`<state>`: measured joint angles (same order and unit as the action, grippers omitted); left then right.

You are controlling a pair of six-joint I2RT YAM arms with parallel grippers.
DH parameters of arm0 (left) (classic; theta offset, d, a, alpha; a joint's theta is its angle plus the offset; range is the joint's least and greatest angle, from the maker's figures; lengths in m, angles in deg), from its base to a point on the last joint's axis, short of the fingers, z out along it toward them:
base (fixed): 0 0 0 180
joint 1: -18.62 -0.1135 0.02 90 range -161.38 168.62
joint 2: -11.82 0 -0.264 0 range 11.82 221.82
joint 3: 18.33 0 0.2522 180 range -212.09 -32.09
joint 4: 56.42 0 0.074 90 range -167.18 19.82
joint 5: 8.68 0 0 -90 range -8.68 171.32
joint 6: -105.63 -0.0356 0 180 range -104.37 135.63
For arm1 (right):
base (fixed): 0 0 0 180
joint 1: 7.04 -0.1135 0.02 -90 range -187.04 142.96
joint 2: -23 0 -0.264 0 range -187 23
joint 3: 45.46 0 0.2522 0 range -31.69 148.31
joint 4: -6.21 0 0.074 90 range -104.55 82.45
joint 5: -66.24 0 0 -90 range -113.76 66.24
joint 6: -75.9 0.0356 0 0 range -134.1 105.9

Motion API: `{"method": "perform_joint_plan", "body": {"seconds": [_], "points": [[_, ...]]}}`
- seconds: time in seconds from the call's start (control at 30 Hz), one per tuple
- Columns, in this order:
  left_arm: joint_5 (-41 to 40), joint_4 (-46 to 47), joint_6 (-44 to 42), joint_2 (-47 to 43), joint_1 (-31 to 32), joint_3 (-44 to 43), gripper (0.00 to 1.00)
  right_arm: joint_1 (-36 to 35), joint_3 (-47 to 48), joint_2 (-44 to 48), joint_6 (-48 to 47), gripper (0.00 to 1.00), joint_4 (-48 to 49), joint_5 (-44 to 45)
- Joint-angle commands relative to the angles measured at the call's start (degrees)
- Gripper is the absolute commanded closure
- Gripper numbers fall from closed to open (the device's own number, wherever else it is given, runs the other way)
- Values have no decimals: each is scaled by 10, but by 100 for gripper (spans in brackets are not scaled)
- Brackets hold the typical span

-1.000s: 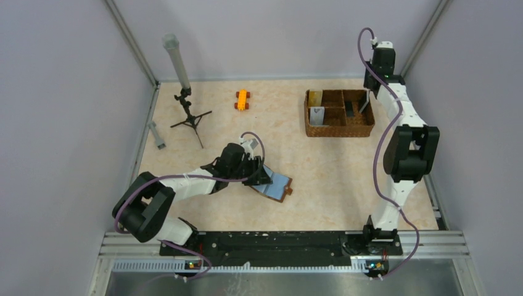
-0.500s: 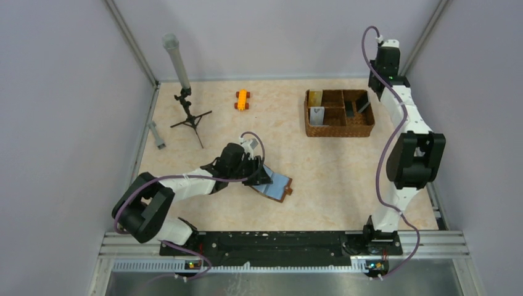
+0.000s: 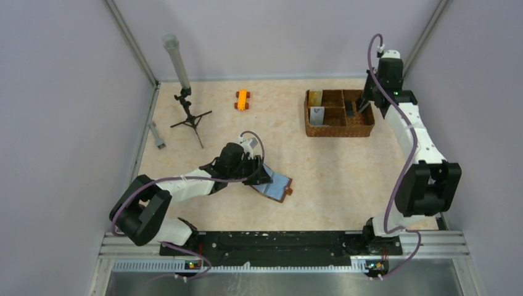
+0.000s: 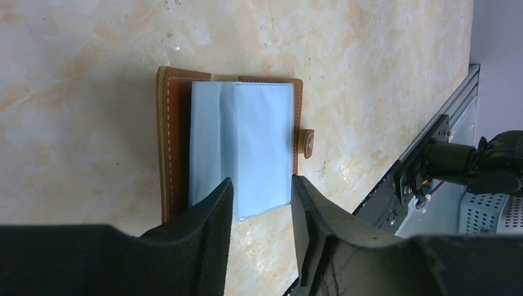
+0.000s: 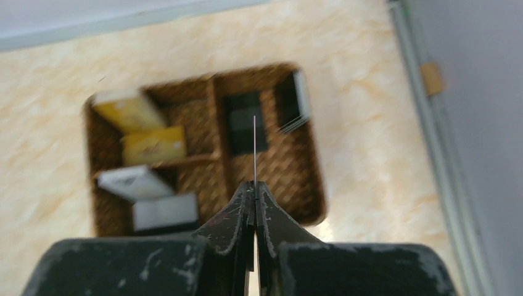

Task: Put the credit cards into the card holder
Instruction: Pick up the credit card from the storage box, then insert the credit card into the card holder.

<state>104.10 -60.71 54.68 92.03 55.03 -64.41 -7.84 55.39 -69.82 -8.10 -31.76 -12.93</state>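
Note:
The card holder (image 3: 275,183) (image 4: 240,142) lies open on the table, brown leather outside, pale blue pockets up, snap tab to one side. My left gripper (image 3: 258,176) (image 4: 262,180) is open and low over it, its fingers straddling the near edge of the blue pocket. Above the basket (image 3: 339,128) (image 5: 314,185), my right gripper (image 3: 368,98) (image 5: 254,184) is shut on one credit card (image 5: 254,148), seen edge-on as a thin line. More credit cards sit in the basket: yellow (image 5: 148,145), black (image 5: 245,123), silver-grey (image 5: 163,209).
A small black tripod with a grey tube (image 3: 185,98) stands at the back left, with a grey bar (image 3: 156,134) beside the left wall. An orange toy (image 3: 242,99) lies at the back middle. Frame rails run along both side walls.
The right arm has swung: its elbow has dropped toward the near right and its wrist has shifted slightly toward the near side over the basket. The left arm and card holder have not moved.

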Motion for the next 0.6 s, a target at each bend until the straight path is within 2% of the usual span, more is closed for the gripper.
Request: {"method": "perform_joint_plan", "body": {"seconds": [0.0,0.13,0.27,0.4,0.57], "points": [[-11,-3,-11,-29,3,-23,57,-42,-66,99,70,100,-3,-114],[-18,-20,-24,-47,3,-27,55,-84,-146,157,122,100,11,-204],[-22,-33,-37,-64,3,-27,49,-132,-228,182,195,100,48,-292],[-38,-63,-58,-61,2,-36,47,-197,-318,178,269,100,120,-368],[-45,-72,-64,-66,2,-33,47,-265,-407,134,349,100,225,-416]]}}
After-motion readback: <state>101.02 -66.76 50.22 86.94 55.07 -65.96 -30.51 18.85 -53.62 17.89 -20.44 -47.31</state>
